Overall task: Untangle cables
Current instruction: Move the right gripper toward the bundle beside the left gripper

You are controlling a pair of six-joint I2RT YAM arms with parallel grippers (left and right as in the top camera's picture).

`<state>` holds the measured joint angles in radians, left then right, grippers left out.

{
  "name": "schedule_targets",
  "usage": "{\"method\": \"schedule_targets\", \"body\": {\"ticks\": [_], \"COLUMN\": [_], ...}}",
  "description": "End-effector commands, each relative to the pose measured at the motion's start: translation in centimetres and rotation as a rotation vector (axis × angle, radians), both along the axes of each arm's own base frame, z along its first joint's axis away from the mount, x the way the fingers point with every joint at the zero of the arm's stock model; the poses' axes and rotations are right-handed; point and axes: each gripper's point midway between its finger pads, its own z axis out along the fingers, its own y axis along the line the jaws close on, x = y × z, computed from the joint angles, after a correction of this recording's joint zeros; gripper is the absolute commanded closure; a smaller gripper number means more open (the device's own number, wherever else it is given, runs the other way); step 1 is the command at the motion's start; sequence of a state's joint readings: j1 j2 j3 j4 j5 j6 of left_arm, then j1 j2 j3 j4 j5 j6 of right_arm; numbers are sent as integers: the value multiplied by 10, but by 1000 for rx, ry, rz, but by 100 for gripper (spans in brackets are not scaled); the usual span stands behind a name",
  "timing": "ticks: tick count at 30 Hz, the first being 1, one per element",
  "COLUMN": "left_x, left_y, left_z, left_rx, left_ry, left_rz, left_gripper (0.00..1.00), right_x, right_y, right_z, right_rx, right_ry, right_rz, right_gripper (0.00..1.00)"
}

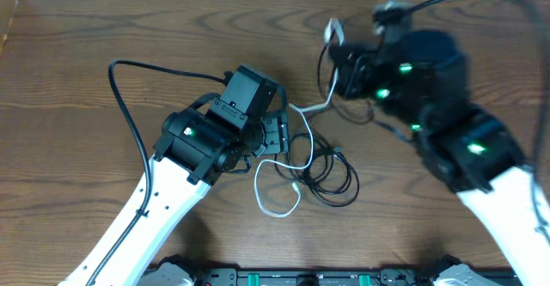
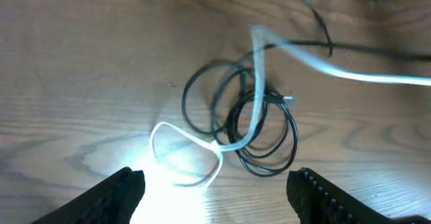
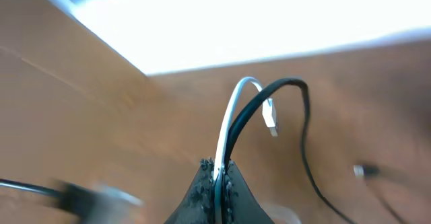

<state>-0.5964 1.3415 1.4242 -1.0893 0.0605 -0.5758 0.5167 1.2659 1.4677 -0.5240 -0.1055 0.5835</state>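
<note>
Near the middle of the table (image 1: 69, 63), a little toward its near edge, the black cables (image 1: 331, 179) lie in overlapping loops with the white cable (image 1: 277, 202) threaded through them. The white cable makes a small loop on the wood on the near side of the heap. From there it rises out of the heap toward the far edge. The left gripper (image 2: 215, 180) hovers just beside the heap on its left, jaws spread wide with nothing between them. The right gripper (image 3: 219, 177) is raised nearer the far edge, right of the middle. Its jaws are pressed together, pinching the white cable and one of the black cables side by side. Both arch up over its fingertips, and the white plug end hangs free.
</note>
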Motion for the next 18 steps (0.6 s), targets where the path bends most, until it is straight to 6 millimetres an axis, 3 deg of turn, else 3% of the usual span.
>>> {"method": "schedule_targets", "body": {"ticks": [1, 3, 5, 13, 18], "left_x": [1, 1, 2, 3, 0], "left_y": [3, 3, 2, 2, 4], "left_z": [-2, -1, -1, -1, -3], "left_rx": [17, 16, 16, 12, 22], "left_ry": [1, 1, 0, -5, 9], "left_rz": [6, 5, 6, 6, 5], "left_gripper": [26, 26, 26, 26, 26], "right_x": [-26, -31, -33, -20, -5], "right_y": [-31, -36, -37, -30, -23], "right_z": [94, 99, 84, -44, -90], "right_rx": [52, 52, 21, -95, -162], "right_ry": [-233, -239, -185, 301, 436], "right_rz": [-44, -59, -55, -112, -128], "right_gripper": [98, 98, 99, 99, 98]}}
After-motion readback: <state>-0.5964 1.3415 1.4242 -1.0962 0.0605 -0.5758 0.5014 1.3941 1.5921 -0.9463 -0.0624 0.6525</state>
